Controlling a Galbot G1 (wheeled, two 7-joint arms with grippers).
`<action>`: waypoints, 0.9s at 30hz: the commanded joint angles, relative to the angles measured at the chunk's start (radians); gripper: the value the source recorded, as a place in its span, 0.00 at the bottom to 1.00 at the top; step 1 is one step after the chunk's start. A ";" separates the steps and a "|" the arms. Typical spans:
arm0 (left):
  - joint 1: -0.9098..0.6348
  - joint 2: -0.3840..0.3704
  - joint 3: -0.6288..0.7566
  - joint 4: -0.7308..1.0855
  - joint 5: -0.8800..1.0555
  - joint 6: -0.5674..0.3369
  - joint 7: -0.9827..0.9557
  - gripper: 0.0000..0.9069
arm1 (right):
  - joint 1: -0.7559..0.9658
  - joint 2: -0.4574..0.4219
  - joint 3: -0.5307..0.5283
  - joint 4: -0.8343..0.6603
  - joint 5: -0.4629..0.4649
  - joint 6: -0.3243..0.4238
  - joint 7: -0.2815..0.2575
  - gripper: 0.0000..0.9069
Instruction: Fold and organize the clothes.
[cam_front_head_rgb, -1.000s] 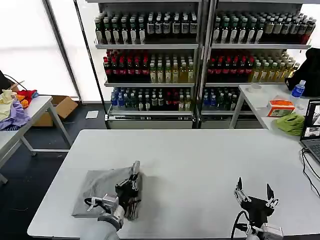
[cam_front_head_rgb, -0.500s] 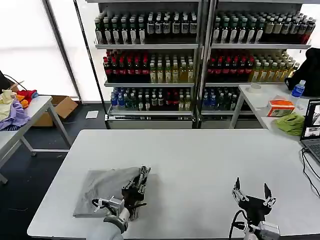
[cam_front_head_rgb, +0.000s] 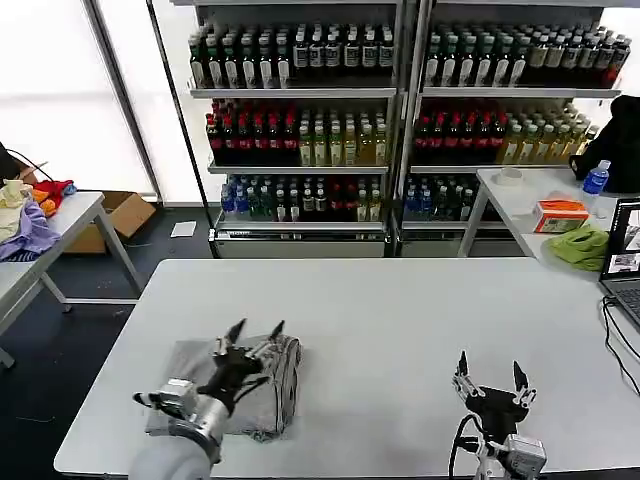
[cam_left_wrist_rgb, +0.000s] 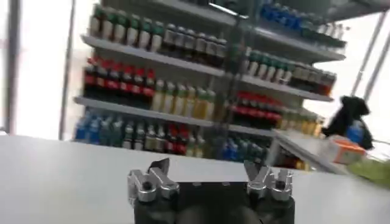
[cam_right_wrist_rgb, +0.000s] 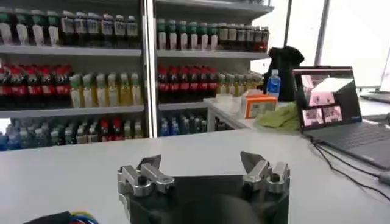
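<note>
The clothes are one light grey shirt (cam_front_head_rgb: 268, 395), folded into a compact bundle at the front left of the white table (cam_front_head_rgb: 400, 310). My left gripper (cam_front_head_rgb: 254, 333) hovers over the bundle, raised and pointing away from me, its fingers spread with nothing between them. In the left wrist view the same gripper (cam_left_wrist_rgb: 208, 168) stands open above bare tabletop. My right gripper (cam_front_head_rgb: 489, 368) waits open at the table's front right, well clear of the shirt. The right wrist view shows that gripper (cam_right_wrist_rgb: 202, 161) open and empty.
Shelves of bottled drinks (cam_front_head_rgb: 400, 120) stand behind the table. A side table at the right holds a lime-green cloth (cam_front_head_rgb: 582, 246), an orange box (cam_front_head_rgb: 561, 215) and a laptop (cam_front_head_rgb: 626, 262). A heap of coloured clothes (cam_front_head_rgb: 25, 215) lies on the left table.
My left gripper has let go of the shirt, opened wide and lifted off the bundle. The right gripper has drifted slightly toward the left and farther from me.
</note>
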 joint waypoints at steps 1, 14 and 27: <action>0.127 0.065 -0.308 0.086 0.091 -0.027 -0.015 1.00 | 0.045 -0.030 -0.015 -0.034 0.025 -0.003 0.000 1.00; 0.149 -0.014 -0.260 0.213 0.179 -0.045 0.026 1.00 | 0.096 -0.067 -0.005 -0.059 0.069 -0.018 -0.001 1.00; 0.162 -0.014 -0.260 0.262 0.156 -0.046 0.058 1.00 | 0.095 -0.054 -0.010 -0.074 0.066 -0.013 0.002 1.00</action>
